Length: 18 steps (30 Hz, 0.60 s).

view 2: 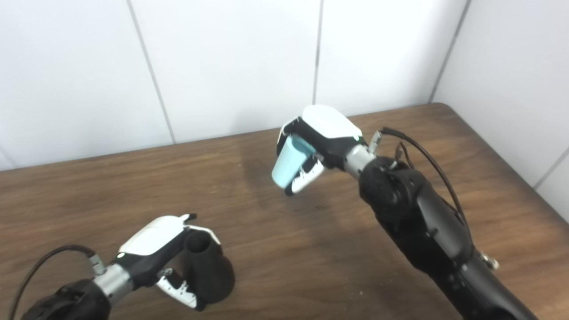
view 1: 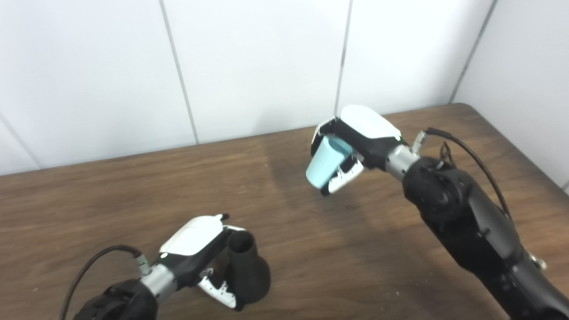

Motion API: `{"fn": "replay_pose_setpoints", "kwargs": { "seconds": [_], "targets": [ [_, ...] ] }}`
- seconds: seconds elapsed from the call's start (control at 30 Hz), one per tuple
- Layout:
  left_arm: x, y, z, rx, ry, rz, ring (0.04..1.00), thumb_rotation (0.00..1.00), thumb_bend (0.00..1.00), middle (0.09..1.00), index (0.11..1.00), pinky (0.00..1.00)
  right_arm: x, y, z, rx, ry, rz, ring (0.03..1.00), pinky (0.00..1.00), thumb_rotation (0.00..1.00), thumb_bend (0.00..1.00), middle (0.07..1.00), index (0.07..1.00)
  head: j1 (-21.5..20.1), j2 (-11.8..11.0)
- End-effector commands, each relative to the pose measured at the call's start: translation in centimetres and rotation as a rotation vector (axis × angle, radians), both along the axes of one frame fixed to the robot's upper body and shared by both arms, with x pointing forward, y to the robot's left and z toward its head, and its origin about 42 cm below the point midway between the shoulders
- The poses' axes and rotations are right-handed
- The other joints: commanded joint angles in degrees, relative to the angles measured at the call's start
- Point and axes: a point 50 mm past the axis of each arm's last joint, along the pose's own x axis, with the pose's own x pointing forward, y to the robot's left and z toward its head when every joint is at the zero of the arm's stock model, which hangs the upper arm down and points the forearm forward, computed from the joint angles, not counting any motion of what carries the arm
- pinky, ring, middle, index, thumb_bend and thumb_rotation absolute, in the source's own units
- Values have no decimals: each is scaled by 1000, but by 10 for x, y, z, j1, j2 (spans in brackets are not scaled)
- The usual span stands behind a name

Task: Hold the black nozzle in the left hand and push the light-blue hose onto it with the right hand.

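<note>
Down low and close to me, my left hand (view 1: 202, 253) wraps around the black nozzle (view 1: 246, 273). My fingers curl around its narrow top part, and my thumb presses on the near side. It stands upright with its wide bottom on the wooden table (view 1: 133, 191) and its open mouth facing up.

Farther back and to the right, my right hand (view 1: 355, 142) is up in the air above the table. Its fingers are closed around the light-blue hose (view 1: 324, 162), with the thumb under it. This hose is a short piece, and its free end points down and to the left, toward the nozzle. Hose and nozzle are well apart and do not touch.

Black cables (view 1: 471, 155) loop out from my wrists. Behind the table is a white panel wall (view 1: 258, 62).
</note>
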Motion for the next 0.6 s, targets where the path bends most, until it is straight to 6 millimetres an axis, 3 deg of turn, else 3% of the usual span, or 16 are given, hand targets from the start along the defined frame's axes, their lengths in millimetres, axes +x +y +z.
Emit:
{"fn": "replay_pose_setpoints", "kwargs": {
  "seconds": [0.0,0.23,0.57],
  "targets": [
    [-16,0,-38,95,178,-9,709,0,518,518,460,1000,-7,0,23,9,-61,21,437,316,0,500,494,489,13,0],
    [-14,-12,-42,108,178,-13,716,0,517,523,458,1000,-29,14,26,87,-53,117,446,309,0,499,504,496,52,-1],
    [-15,-24,-43,102,189,0,713,0,515,537,458,1000,-44,31,25,172,-48,202,443,305,0,498,506,503,73,-1]
  ]
}}
